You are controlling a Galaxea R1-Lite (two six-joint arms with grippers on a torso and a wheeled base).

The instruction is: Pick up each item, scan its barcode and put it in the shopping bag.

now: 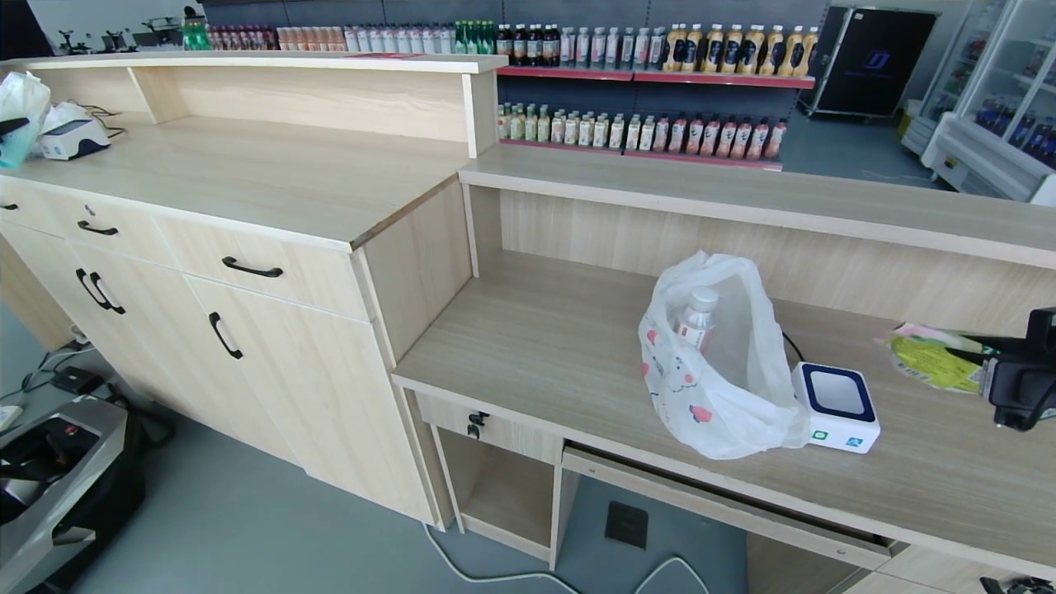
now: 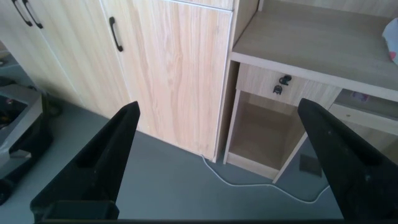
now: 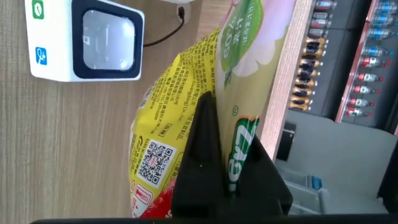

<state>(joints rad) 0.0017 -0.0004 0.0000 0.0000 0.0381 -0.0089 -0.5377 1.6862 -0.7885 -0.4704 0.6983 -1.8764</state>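
Packet [image 1: 928, 361]: a yellow-green snack pouch at the far right of the desk [image 1: 561, 346], close to the back panel [image 1: 825, 264] and apart from the scanner [image 1: 835, 406]. The right tool [image 1: 965, 346] is pinching it. One finger lies across the printed face and the other is hidden under the pouch. We cannot tell whether the pouch hangs clear of the desk or rests on it.

Handling: we judge it light, soft and crinkly, with smooth film that may slip or fold in a narrow pinch. The contents are probably brittle, so hard squeezing is inadvisable. A hold near a sealed edge that leaves the square code [image 3: 155, 160] uncovered would suit scanning. The finger lies just beside that code, not over it.

Room: the scanner's window faces up, with bare desk between it and the pouch. The bag [image 1: 718, 363] touches the scanner on the side away from the pouch. Its mouth is open upward, with a bottle [image 1: 697, 318] upright inside. Its slack, thin walls could catch a corner of the pouch. The back panel limits room behind, and the desk's front edge runs near the scanner.

The left tool [image 2: 217, 109] is spread wide, holding nothing, above the floor [image 2: 174, 186] by the cabinet [image 2: 180, 74].
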